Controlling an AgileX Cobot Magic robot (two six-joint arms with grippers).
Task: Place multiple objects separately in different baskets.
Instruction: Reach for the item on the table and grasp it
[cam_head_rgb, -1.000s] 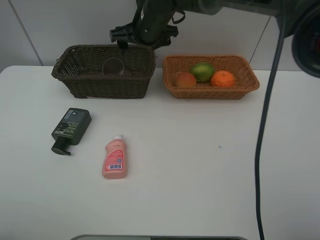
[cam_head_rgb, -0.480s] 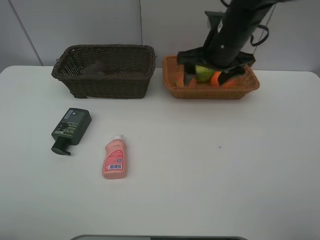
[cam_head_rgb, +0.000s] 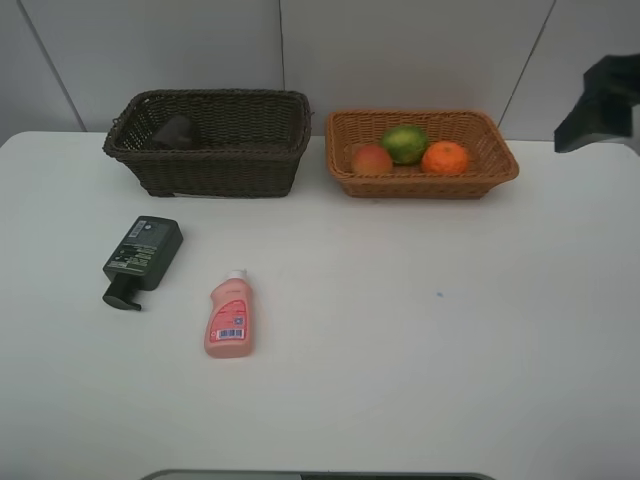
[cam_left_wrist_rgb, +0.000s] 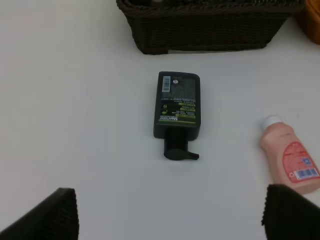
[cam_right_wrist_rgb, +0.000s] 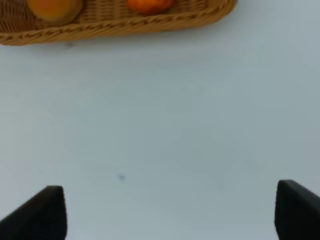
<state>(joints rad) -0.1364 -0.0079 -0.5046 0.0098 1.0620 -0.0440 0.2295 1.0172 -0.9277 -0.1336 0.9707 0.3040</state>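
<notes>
The dark brown basket (cam_head_rgb: 220, 172) holds the purplish tumbler (cam_head_rgb: 172, 130), lying on its side. In the tan basket (cam_head_rgb: 420, 186) sit the peach (cam_head_rgb: 371, 159), the lime (cam_head_rgb: 404, 143) and the orange (cam_head_rgb: 445, 157). On the table lie the dark green pump bottle (cam_head_rgb: 143, 255) and the pink bottle (cam_head_rgb: 230, 316). My left gripper (cam_left_wrist_rgb: 170, 220) hovers open, with the pump bottle (cam_left_wrist_rgb: 177, 107) ahead of it and the pink bottle (cam_left_wrist_rgb: 287, 155) off to one side. My right gripper (cam_right_wrist_rgb: 170, 212) is open over bare table, short of the tan basket (cam_right_wrist_rgb: 125, 27). Only a dark part of the right arm (cam_head_rgb: 605, 105) shows in the high view.
Both baskets stand side by side at the back of the white table (cam_head_rgb: 400, 330), against a pale wall. The left wrist view shows the dark basket (cam_left_wrist_rgb: 210, 32) beyond the pump bottle.
The right arm has swung from over the dark basket, across the tan basket, out to the right edge. The tumbler has rolled left inside the dark basket.
</notes>
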